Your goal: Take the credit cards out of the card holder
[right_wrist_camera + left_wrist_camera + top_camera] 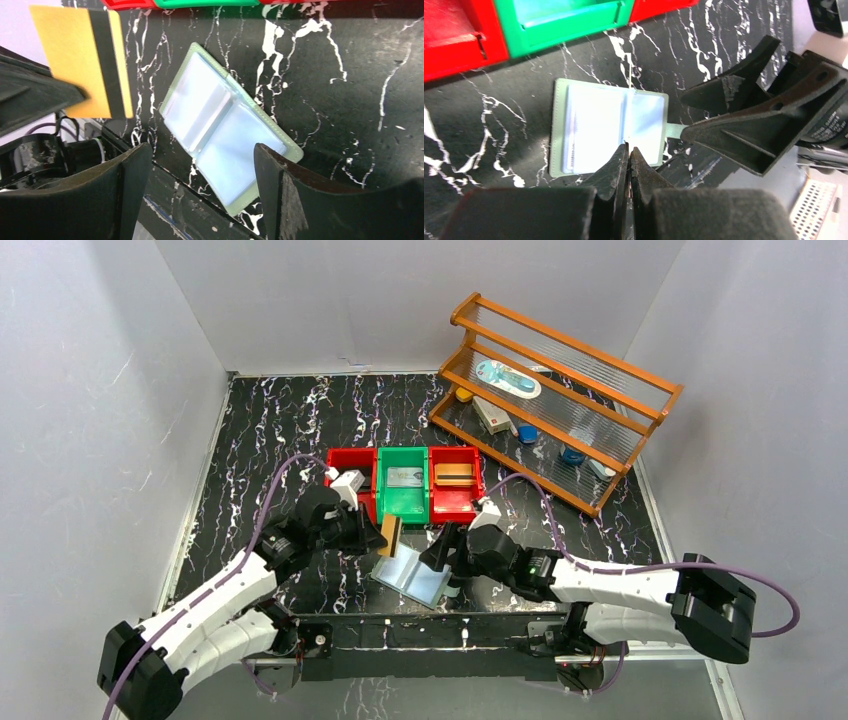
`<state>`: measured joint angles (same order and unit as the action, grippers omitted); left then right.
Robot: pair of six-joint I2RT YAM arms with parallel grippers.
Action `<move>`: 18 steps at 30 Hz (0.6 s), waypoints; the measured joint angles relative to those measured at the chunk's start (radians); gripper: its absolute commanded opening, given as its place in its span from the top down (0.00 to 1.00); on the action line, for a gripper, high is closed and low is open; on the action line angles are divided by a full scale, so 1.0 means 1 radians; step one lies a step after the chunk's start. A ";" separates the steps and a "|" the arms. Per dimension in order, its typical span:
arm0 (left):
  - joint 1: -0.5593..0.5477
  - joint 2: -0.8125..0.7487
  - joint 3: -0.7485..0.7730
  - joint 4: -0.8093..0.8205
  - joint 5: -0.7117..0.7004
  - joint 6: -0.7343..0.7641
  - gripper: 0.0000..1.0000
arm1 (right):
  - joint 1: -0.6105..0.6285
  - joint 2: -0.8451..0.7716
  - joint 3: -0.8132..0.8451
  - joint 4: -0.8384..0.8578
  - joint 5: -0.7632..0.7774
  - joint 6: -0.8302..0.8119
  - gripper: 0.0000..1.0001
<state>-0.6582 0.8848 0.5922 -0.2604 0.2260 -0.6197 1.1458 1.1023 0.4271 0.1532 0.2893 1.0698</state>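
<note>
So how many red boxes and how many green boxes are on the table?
Red boxes: 2
Green boxes: 1
Total: 3

Your right pincer (200,155) hangs with its black fingers wide apart over the sage-green folding card holder (227,132). The holder lies open and askew on the black marbled worktop (350,100), its pale blue clear sleeves facing up. At upper left, the left pincer (60,91) pinches a tan-gold credit card (80,55) with a dark stripe.
</note>
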 measured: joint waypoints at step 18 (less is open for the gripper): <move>0.001 -0.096 -0.212 0.328 0.268 -0.199 1.00 | -0.098 -0.003 -0.197 0.500 -0.212 0.046 0.43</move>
<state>-0.6575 0.7887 0.3801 0.0677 0.4942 -0.8188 1.0473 1.0992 0.2302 0.6529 0.0769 1.1160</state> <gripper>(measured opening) 0.010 0.631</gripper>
